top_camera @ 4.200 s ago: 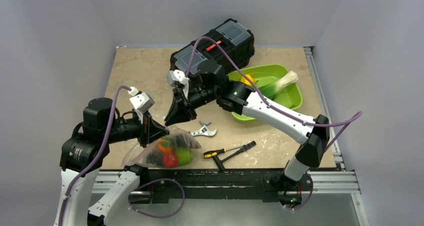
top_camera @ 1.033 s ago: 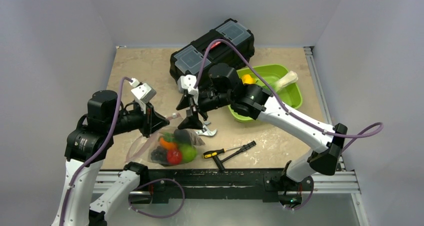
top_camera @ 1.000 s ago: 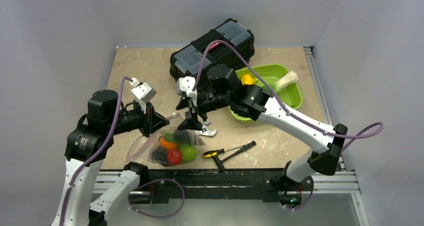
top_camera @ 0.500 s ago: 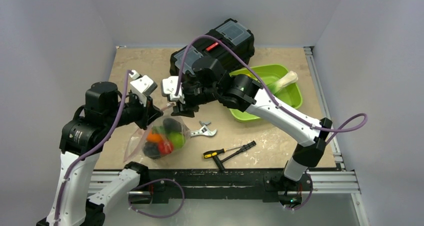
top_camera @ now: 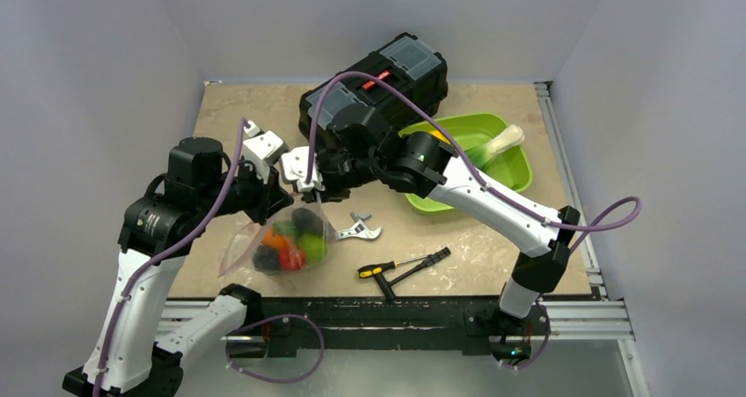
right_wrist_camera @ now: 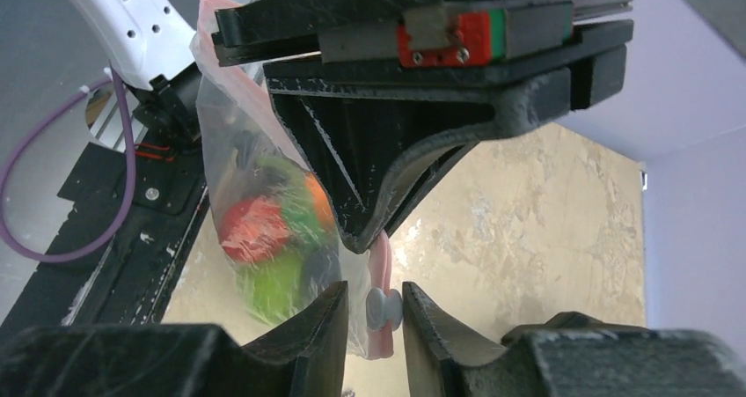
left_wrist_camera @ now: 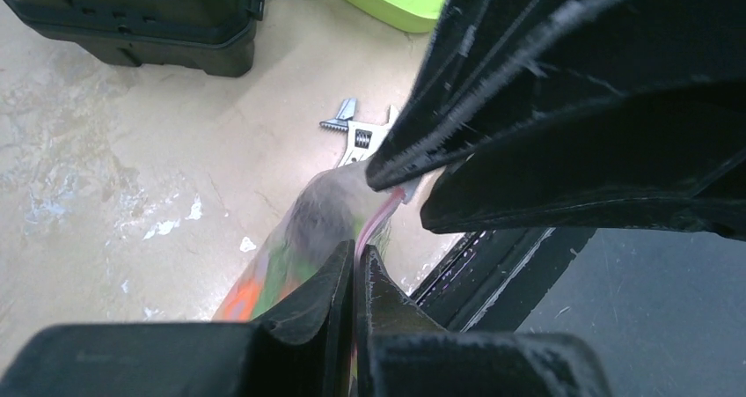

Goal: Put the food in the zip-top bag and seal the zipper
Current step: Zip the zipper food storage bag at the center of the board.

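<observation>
Tabletop [top_camera: 230, 120] mottled beige under zip-top bag [top_camera: 249, 244]; grey walls [top_camera: 290, 18] three sides.

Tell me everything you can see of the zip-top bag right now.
The zip-top bag is clear, crinkly plastic with a pink zipper and pale slider. Held up by its top, it hangs with the food bunched at the bottom. The left gripper pinches its mouth edge; the right gripper has its fingers flanking the slider.

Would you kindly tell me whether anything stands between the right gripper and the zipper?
Nothing visible does: the zipper lies in the gap of the right gripper, close to where the left gripper pinches the zip-top bag.
</observation>
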You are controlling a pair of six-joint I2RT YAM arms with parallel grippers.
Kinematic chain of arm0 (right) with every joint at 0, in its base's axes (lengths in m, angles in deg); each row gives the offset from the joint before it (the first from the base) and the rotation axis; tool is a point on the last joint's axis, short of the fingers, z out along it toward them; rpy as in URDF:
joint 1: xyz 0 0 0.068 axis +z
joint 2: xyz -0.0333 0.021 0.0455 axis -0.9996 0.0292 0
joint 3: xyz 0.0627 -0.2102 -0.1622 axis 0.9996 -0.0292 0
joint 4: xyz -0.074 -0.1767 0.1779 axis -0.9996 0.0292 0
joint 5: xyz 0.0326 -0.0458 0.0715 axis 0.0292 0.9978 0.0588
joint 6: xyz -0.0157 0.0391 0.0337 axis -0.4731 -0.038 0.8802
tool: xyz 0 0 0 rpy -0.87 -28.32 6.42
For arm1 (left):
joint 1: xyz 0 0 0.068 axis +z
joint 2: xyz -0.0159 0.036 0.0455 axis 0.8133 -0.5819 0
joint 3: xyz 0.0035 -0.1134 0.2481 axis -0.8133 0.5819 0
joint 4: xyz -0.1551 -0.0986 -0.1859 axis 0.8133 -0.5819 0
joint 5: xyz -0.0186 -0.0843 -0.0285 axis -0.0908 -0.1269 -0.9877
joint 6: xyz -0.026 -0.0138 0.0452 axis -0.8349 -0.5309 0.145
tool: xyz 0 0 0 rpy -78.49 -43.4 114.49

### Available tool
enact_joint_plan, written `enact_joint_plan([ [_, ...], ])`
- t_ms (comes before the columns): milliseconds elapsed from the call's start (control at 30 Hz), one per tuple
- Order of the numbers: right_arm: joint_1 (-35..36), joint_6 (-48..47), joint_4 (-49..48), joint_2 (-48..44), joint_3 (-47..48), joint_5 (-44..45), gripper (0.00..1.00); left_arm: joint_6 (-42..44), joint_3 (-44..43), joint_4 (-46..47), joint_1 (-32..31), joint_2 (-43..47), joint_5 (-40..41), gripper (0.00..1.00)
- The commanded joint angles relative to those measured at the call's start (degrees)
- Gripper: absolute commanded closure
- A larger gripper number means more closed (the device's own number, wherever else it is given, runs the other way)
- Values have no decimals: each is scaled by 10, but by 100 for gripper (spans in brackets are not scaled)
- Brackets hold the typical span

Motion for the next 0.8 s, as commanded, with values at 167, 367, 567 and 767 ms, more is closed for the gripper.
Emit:
enact_joint_plan([
  [167, 11, -17, 35, -20, 25, 34, 74, 10, 23, 33, -8, -4, -10, 100],
  [367, 13, -17, 35, -21, 23, 38, 77, 7, 27, 38, -9, 0, -26, 100],
  [567, 14, -27, 42, -8, 28, 30, 97, 14, 34, 45, -10, 10, -49, 100],
  [767, 14, -33, 24, -5, 20, -15, 100, 21, 35, 49, -10, 17, -72, 100],
])
